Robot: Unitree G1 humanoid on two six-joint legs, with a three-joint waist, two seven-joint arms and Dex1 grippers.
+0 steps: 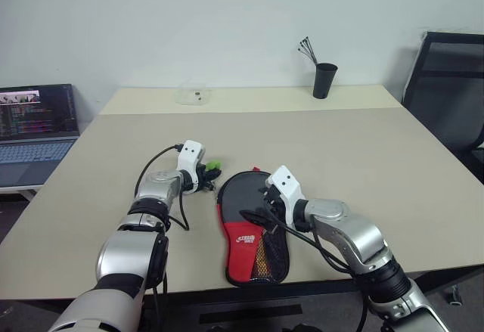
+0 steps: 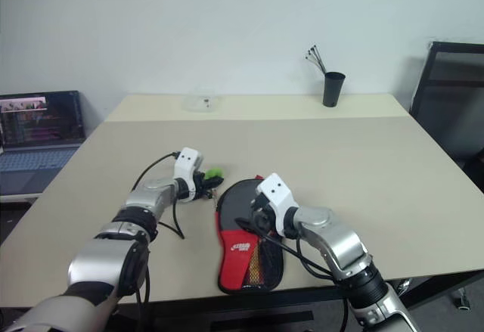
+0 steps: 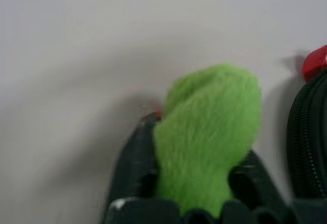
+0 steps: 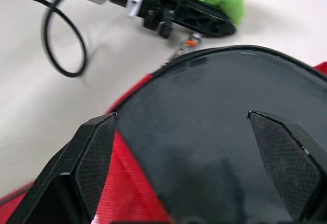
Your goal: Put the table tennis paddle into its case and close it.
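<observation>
The left gripper [image 3: 199,183], low in the centre-left of the head view, had its two black fingers [image 3: 134,168] pinched onto the fuzzy green tag [image 3: 207,137] (a soft tuft, lying just off the upper-left edge of the case). The right gripper [image 4: 189,157], just right of centre, hung with its fingers spread wide and holding nothing, over the round black end of the case [image 1: 249,230]. That case lay flat near the front edge of the beige table [image 1: 363,150], its red panel and white logo toward the bottom of the frame.
</observation>
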